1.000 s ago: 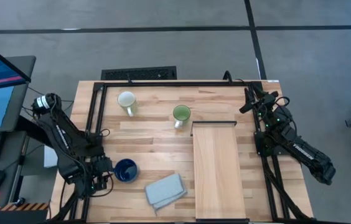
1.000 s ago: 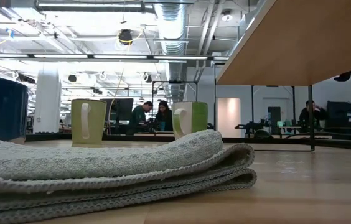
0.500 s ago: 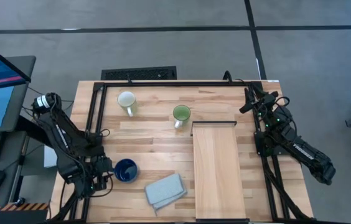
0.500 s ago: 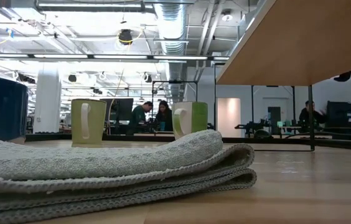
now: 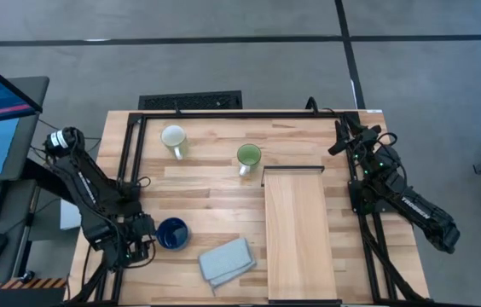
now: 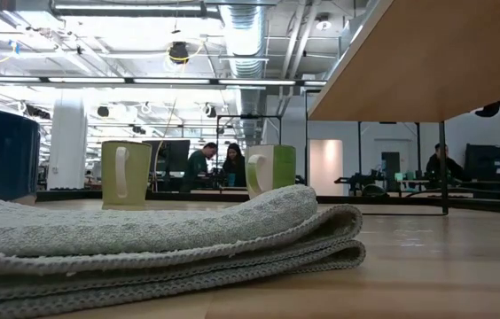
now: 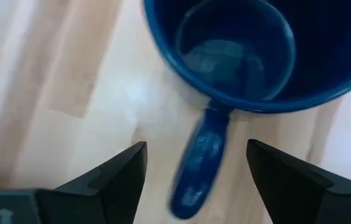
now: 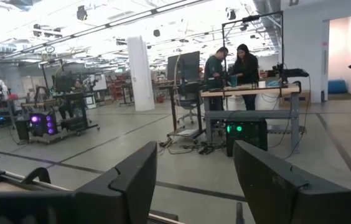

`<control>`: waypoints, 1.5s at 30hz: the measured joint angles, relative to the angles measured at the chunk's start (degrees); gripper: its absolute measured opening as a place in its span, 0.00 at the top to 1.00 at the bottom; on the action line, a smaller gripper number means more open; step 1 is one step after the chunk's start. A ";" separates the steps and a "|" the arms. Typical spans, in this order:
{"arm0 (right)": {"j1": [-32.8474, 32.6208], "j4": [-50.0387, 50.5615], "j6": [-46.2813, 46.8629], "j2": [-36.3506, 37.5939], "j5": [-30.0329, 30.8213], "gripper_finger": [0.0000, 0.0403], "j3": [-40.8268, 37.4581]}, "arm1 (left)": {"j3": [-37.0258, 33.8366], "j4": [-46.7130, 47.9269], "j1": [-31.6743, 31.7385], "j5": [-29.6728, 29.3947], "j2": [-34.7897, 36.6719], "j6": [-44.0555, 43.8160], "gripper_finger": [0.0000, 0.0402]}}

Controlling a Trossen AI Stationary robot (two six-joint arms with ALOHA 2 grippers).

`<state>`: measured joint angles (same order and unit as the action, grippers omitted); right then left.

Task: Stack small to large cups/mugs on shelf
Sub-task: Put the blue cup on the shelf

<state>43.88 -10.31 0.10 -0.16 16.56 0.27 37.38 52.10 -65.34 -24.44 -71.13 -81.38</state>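
The left arm reaches low along the bench's left edge, near the front-left corner, its left gripper (image 7: 194, 171) pointing at the dark blue mug (image 5: 172, 233). The claw stands wide apart, one finger (image 7: 110, 180) on each side of the mug's handle (image 7: 199, 163), not closed on it. The right arm waits folded at the bench's right edge, its right gripper (image 5: 344, 145) near the back-right corner – its fingers (image 8: 132, 180) are spread apart with nothing between them, looking out into the room, where two people stand at a desk.

Three mugs stand upright on the bench (image 5: 206, 183), all well apart. The dark blue mug is empty and sits near the front-left corner. The cream mug (image 5: 173, 139) stands toward the back-left corner, the light green mug (image 5: 248, 157) mid-bench near the back, just beside the shelf's back-left corner. What the cream and green mugs hold cannot be told.

One shelf (image 5: 302, 234) – a long plank with nothing on it – runs from mid-bench to the front edge, right of centre. One folded grey-blue cloth (image 5: 226, 260) lies near the front edge between the blue mug and the shelf.
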 joint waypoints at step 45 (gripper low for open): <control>0.02 -0.02 1.44 0.02 0.00 0.42 -0.02 | -7.31 -15.88 3.34 -13.68 0.80 18.20 0.89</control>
<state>43.90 -10.33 1.54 -0.14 16.56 0.25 30.06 36.22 -62.00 -38.12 -70.34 -63.18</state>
